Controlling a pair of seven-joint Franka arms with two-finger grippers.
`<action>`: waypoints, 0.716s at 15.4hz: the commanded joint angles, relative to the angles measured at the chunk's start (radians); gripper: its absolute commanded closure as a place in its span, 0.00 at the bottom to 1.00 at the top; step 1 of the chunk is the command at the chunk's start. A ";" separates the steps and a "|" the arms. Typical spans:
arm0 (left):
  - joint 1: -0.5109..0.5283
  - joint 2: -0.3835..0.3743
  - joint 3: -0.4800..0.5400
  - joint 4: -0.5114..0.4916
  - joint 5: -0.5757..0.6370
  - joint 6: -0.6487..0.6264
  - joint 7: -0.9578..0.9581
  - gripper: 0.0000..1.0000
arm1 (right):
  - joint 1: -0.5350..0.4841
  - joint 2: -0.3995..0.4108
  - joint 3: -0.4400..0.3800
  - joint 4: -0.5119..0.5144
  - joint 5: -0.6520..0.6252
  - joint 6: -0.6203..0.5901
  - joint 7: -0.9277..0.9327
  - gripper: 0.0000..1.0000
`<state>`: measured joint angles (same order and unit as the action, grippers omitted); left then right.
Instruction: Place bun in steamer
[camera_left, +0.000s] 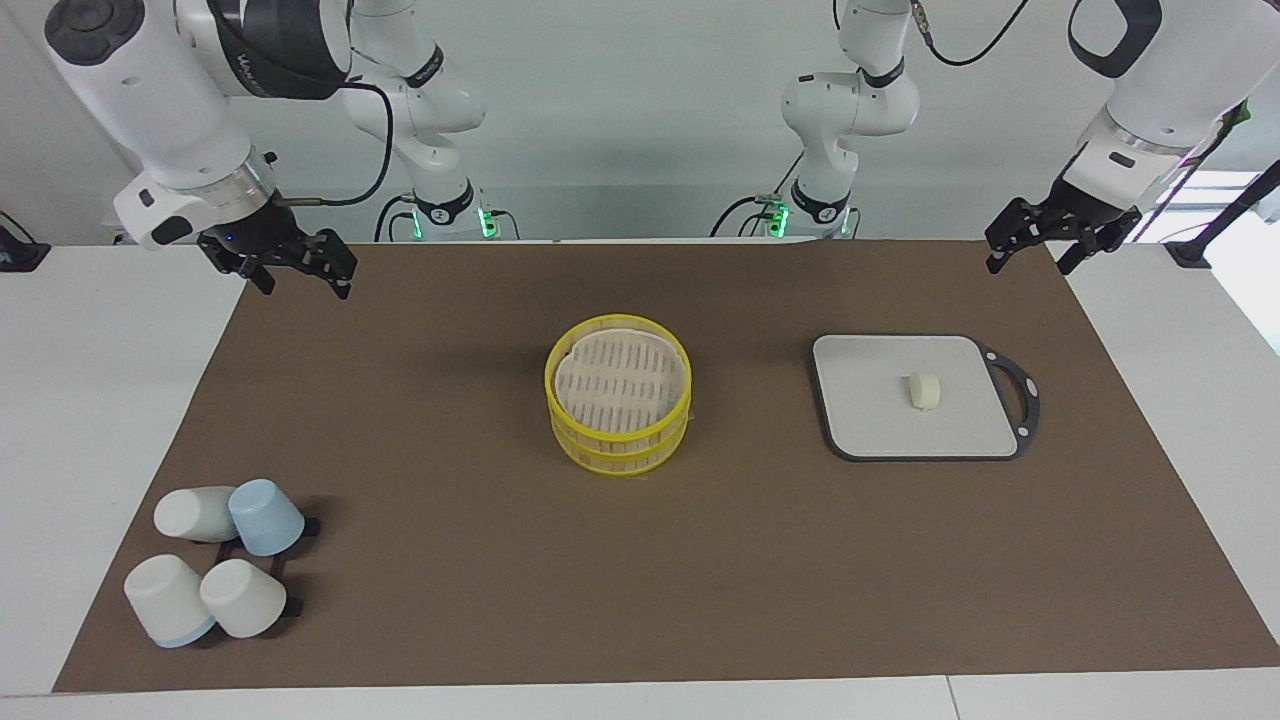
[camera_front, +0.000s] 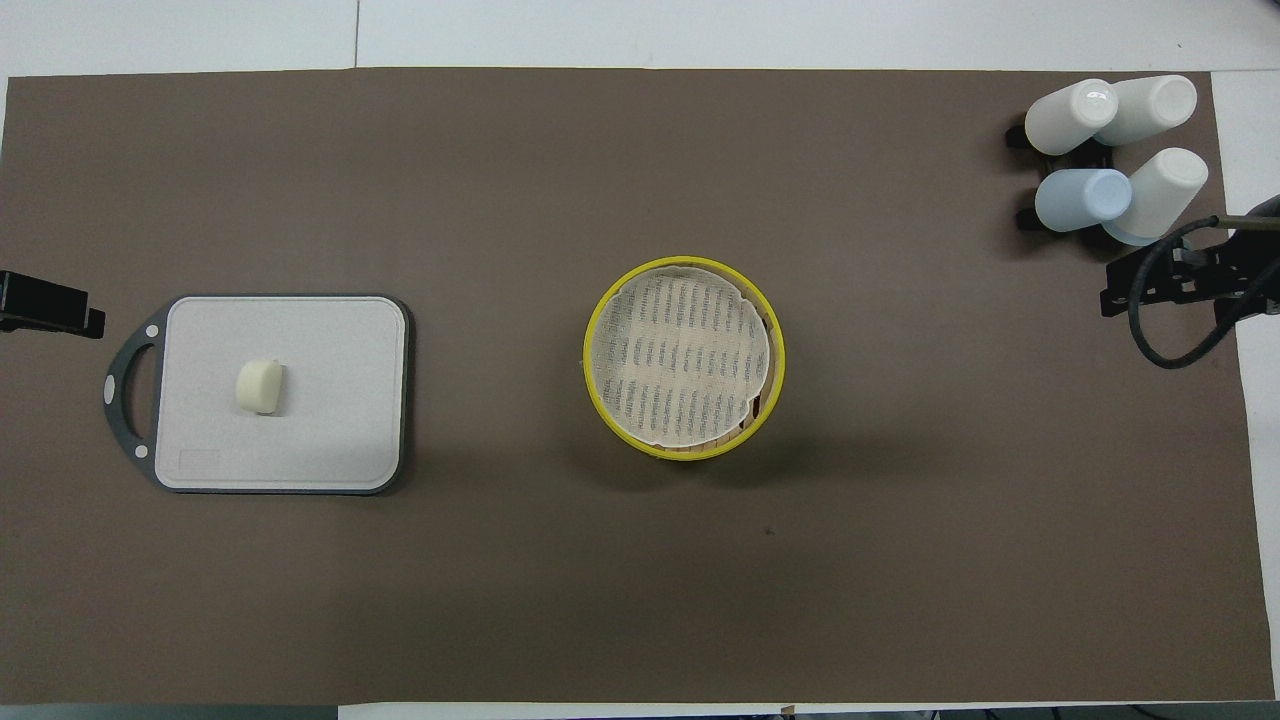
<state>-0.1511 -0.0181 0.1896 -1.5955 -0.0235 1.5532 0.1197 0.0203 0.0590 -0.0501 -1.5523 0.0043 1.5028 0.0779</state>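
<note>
The bun (camera_left: 924, 390) is a small cream-white cylinder lying on the grey board (camera_left: 870, 425), toward the left arm's end of the table; it also shows in the overhead view (camera_front: 260, 386). The yellow-rimmed steamer (camera_left: 620, 385) stands in the middle of the brown mat with its pale slatted top showing, and nothing lies on it (camera_front: 680, 360). My left gripper (camera_left: 1030, 265) hangs open and empty in the air over the middle of the mat's edge at the left arm's end. My right gripper (camera_left: 303, 285) hangs open and empty over the middle of the mat's edge at the right arm's end. Both arms wait.
Several white and blue cups (camera_left: 215, 560) lie on a small rack at the right arm's end, farther from the robots than the steamer (camera_front: 1115, 150). The board (camera_front: 330, 420) has a dark handle toward the left arm's end. The brown mat (camera_left: 450, 560) covers most of the table.
</note>
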 joint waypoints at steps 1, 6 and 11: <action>-0.007 0.000 0.002 0.014 0.022 -0.019 -0.018 0.00 | -0.008 0.012 0.004 0.023 -0.001 -0.015 -0.017 0.00; -0.007 0.000 0.002 0.014 0.023 -0.019 -0.018 0.00 | 0.149 0.024 0.061 0.073 0.013 -0.001 -0.001 0.00; -0.004 -0.035 0.002 -0.068 0.023 0.043 -0.009 0.00 | 0.556 0.269 0.061 0.238 0.008 0.109 0.500 0.00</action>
<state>-0.1510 -0.0186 0.1898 -1.5995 -0.0213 1.5566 0.1178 0.4671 0.1723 0.0195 -1.4309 0.0189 1.5700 0.4333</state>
